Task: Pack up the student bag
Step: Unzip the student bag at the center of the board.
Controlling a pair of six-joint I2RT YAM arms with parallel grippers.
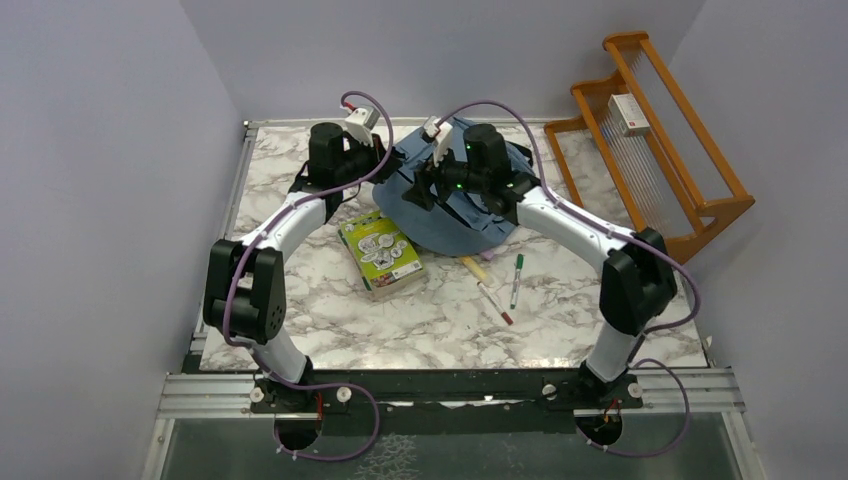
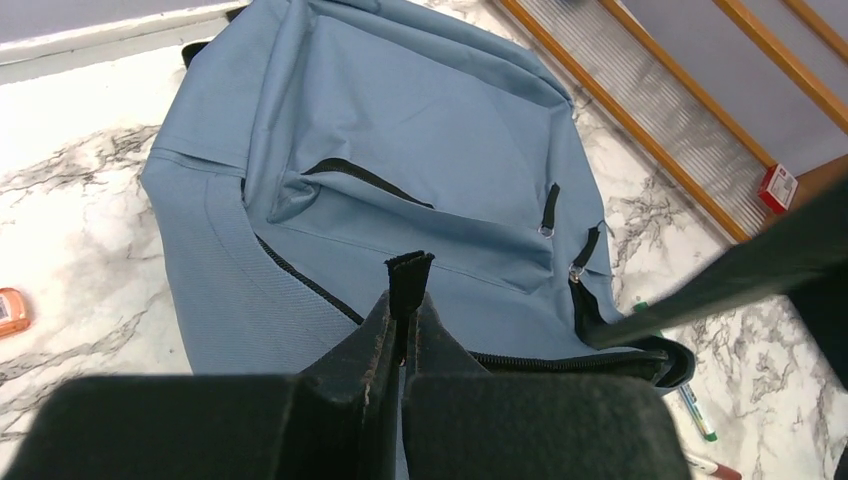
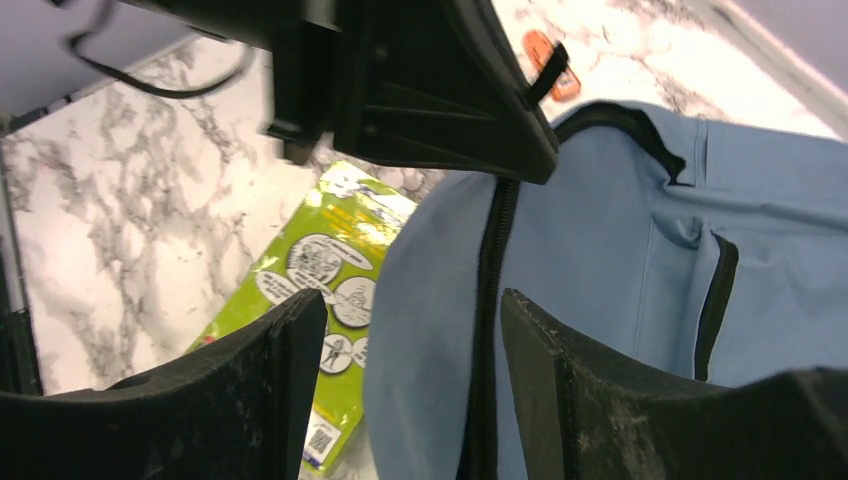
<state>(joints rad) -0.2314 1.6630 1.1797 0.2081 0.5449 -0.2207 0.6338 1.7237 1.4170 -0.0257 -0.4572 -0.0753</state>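
Note:
The slate-blue student bag (image 1: 470, 222) lies flat at the back middle of the marble table, its front pocket (image 2: 420, 180) facing up with dark zippers. My left gripper (image 2: 408, 300) is shut on a black fabric pull tab (image 2: 411, 272) at the bag's near edge; in the top view it (image 1: 385, 165) sits at the bag's left rim. My right gripper (image 3: 410, 330) is open and hovers over the bag's zipper seam (image 3: 490, 300) with nothing between its fingers (image 3: 285, 350). From above, it (image 1: 422, 187) hangs just right of the left one.
A green picture book (image 1: 381, 253) lies on the table left of the bag. A few pens (image 1: 517, 280) lie in front of the bag on the right. A wooden rack (image 1: 655, 140) holding a small box (image 1: 629, 113) stands at the back right. A small orange item (image 2: 10, 310) lies on the table left of the bag.

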